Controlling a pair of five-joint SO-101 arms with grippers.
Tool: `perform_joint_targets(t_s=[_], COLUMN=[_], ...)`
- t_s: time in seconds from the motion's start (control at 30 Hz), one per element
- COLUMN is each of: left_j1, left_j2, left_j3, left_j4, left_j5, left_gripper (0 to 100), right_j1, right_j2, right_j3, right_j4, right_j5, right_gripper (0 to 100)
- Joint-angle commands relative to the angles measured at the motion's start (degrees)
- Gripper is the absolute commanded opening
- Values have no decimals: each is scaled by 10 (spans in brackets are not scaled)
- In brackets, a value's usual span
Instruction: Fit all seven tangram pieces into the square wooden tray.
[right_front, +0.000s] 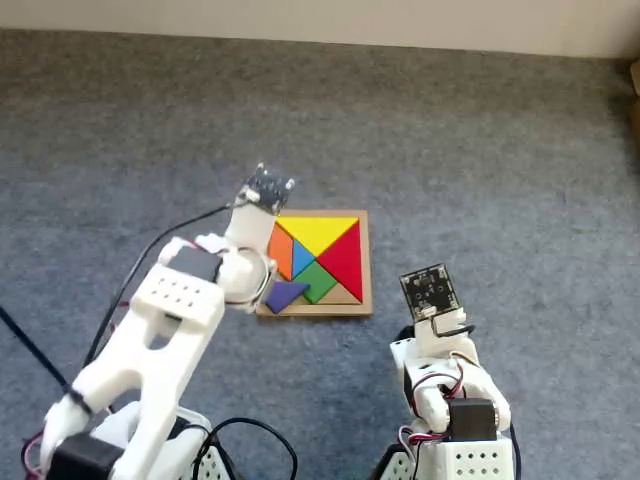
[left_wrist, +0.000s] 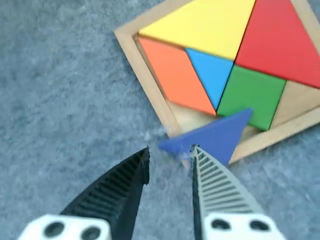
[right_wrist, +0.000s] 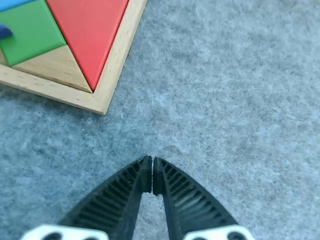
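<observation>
Square wooden tray (right_front: 366, 262) lay flat on the grey surface (right_front: 500, 150), between the two arms and a little ahead of them. Six pieces were seated flush inside:
- yellow triangle (left_wrist: 210, 22) along the far edge
- red triangle (left_wrist: 280, 37) beside it
- orange parallelogram (left_wrist: 177, 75)
- light blue triangle (left_wrist: 212, 70)
- green square (left_wrist: 252, 92)
- plain wood triangle

The plain wood triangle sat next to the green square, at the tray corner nearest the right arm, and bare wood showed in a gap under the loose piece.

Dark blue triangle (left_wrist: 215, 137) was not seated. It sat tilted across the near rim, one point over the green square's edge and the other poking out past the tray.

Left tool (left_wrist: 171, 150) was open, low over the surface at that corner. The outer point of the dark blue triangle lay between its fingers (left_wrist: 125, 185). Could not tell whether either finger touched it.

Right tool (right_wrist: 152, 167) was closed with its tips together, holding nothing. It sat above bare surface, near the tray's corner by the red triangle but apart from it.
</observation>
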Motion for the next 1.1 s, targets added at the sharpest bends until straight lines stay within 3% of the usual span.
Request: perform_joint_targets(t_s=[0.0,0.27,0.6,0.87,1.07], left_j1=[3,-60,-64,-51,-74], left_j2=[-23,60,161,165,117], left_j3=[12,5,-65,-84,-76], left_j4=[4,-55,-54,-57,-54], left_j5=[-4,-8,-33,-32,24], left_gripper=[144,145,145,143,140], right_j1=[7,7,7,7,7], right_j2=[-10,-10,-10,-10,-10], right_j3=[65,65,65,65,65], right_j4=[-11,-11,-11,-11,-11], right_j5=[1,1,1,1,1], right_gripper=[24,24,24,24,24])
